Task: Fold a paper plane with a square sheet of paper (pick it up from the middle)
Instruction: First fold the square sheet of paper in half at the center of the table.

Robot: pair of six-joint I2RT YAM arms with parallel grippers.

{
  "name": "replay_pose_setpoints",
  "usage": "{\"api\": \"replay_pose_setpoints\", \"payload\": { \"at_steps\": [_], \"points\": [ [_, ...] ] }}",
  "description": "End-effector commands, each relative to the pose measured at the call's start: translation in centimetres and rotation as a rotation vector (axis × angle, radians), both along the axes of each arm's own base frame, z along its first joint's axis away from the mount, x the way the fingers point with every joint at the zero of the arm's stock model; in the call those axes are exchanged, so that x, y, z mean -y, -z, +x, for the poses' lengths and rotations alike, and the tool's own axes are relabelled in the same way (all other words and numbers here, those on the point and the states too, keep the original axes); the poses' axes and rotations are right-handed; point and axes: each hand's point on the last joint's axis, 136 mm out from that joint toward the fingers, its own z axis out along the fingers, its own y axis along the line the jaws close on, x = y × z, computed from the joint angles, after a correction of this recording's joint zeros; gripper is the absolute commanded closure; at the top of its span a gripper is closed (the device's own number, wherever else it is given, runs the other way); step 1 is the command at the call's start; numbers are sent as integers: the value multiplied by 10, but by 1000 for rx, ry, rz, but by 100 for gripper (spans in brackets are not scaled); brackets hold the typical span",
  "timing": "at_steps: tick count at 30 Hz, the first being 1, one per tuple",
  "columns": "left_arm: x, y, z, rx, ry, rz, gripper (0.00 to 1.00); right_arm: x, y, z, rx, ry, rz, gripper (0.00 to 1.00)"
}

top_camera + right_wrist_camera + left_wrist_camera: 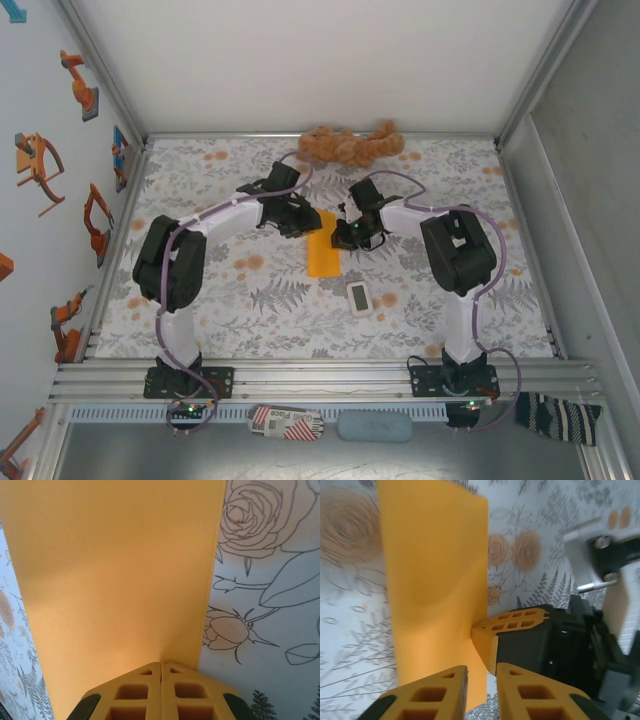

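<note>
Two floppy, light layers: pinch the square sheet of paper (323, 257) at its edges; right gripper (161, 666) closed against one edge, left gripper (482, 675) slightly parted.

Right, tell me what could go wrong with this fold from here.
The right gripper is shut at the edge of the orange paper; a pull may drag or tear it.
The left gripper has its jaws slightly apart over the paper's corner; closing could crumple it or skew the fold.
Both grippers sit close together and might collide.
</note>
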Motion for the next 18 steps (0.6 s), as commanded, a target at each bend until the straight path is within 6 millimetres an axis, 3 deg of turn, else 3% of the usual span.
{"api": "replay_pose_setpoints", "payload": {
  "at_steps": [1,8,18],
  "points": [
    [15,12,-7,-65,22,-51,82,30,49,-23,-121,10,-155,100],
    [15,37,-10,-132,15,-13,92,31,53,-24,-126,12,-164,100],
    [9,59,-19,-179,46,32,92,35,57,-29,-149,15,-181,100]
  ]
}}
